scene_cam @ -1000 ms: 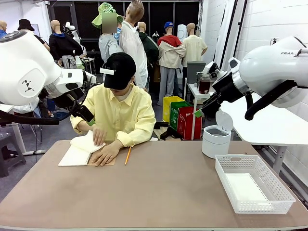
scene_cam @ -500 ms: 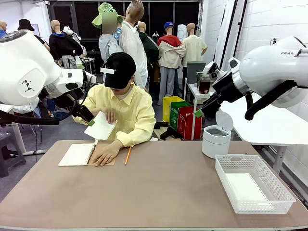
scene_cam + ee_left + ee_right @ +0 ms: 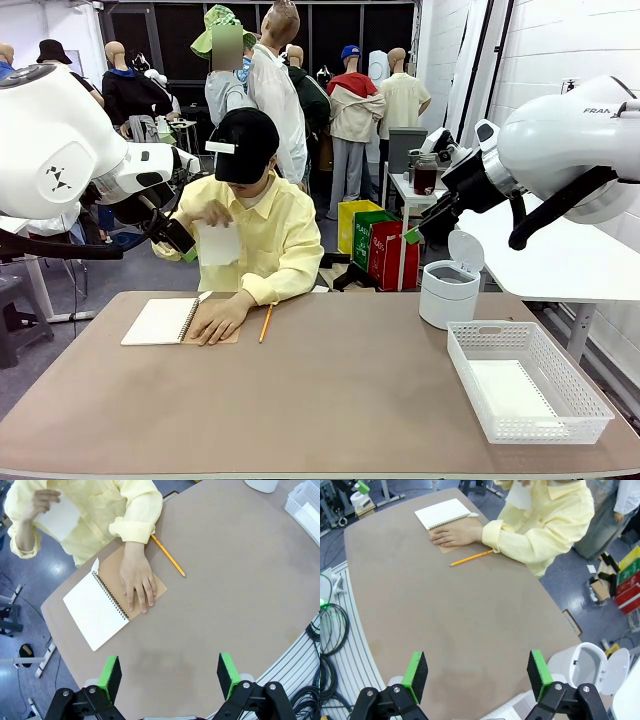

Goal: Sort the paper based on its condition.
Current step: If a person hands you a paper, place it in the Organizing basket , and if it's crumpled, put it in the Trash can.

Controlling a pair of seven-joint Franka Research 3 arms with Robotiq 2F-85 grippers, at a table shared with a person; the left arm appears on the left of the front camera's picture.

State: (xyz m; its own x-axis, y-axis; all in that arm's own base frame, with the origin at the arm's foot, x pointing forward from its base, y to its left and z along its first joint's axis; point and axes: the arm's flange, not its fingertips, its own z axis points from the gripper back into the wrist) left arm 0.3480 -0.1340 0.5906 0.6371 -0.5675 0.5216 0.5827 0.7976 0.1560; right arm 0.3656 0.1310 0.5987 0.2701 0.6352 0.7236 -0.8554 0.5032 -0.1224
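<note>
The person at the far side holds one loose white sheet of paper (image 3: 218, 244) up in front of the chest with one hand. It also shows in the left wrist view as the paper (image 3: 60, 516) and in the right wrist view as the paper (image 3: 520, 495). The other hand presses on the open spiral notebook (image 3: 160, 320). My left gripper (image 3: 168, 677) hangs open high over the table's near side, nothing between its pads. My right gripper (image 3: 476, 674) is also open and empty, raised above the table. In the front view the left gripper (image 3: 182, 247) is just left of the held sheet.
A yellow pencil (image 3: 265, 323) lies beside the notebook. A white mesh basket (image 3: 560, 372) stands at the right with a flat white sheet (image 3: 508, 390) in it. A small white bin (image 3: 447, 292) with its lid up stands behind the basket.
The person lifted a sheet off the notebook and raised it to chest height. Neither arm has moved.
</note>
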